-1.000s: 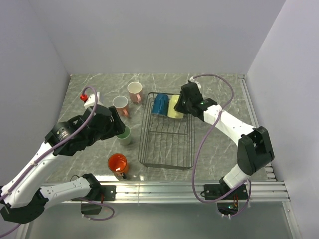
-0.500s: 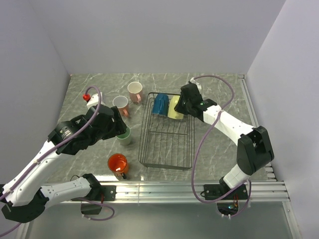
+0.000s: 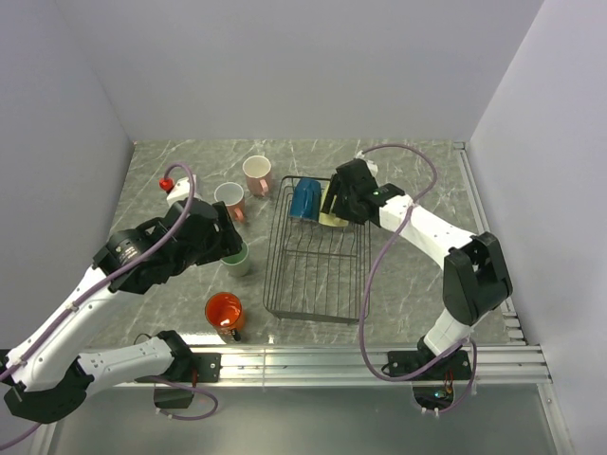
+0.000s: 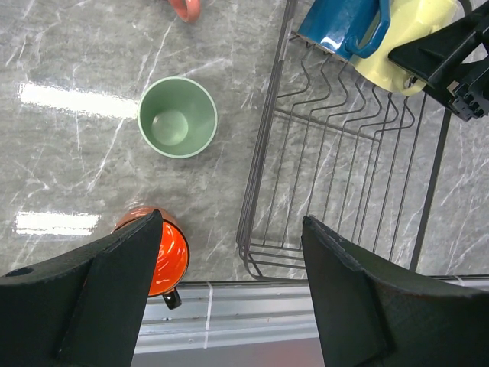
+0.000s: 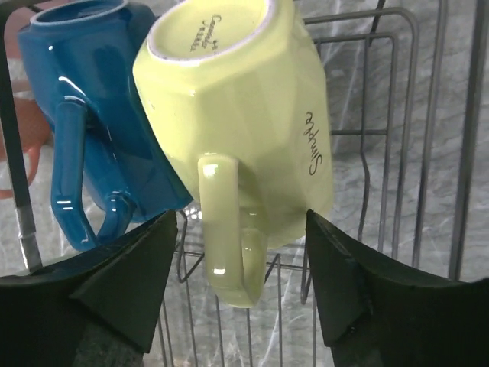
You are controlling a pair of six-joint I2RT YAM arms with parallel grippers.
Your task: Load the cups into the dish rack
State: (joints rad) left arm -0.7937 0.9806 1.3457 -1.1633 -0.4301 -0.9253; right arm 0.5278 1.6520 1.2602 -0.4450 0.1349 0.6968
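The black wire dish rack (image 3: 316,281) (image 4: 345,191) (image 5: 429,115) holds two upturned cups at its far end. The blue cup (image 3: 305,197) (image 4: 340,27) (image 5: 99,115) leans beside the pale yellow cup (image 3: 331,209) (image 4: 401,34) (image 5: 244,115). My right gripper (image 3: 343,203) (image 5: 237,222) is open, its jaws standing either side of the yellow cup's handle without gripping it. My left gripper (image 3: 222,243) (image 4: 233,225) hangs open and empty above the mint green cup (image 3: 239,258) (image 4: 177,117). The orange cup (image 3: 224,310) (image 4: 170,252) stands near the front, and two pink cups (image 3: 256,173) (image 3: 229,199) stand behind.
An aluminium rail (image 3: 360,358) (image 4: 229,313) runs along the table's near edge, just in front of the orange cup and the rack. Grey walls close in the table on the left, back and right. A purple cable (image 3: 398,152) loops above the right arm.
My right gripper has opened and let go of the pale yellow cup, which now rests in the rack beside the blue one. The left arm has barely moved.
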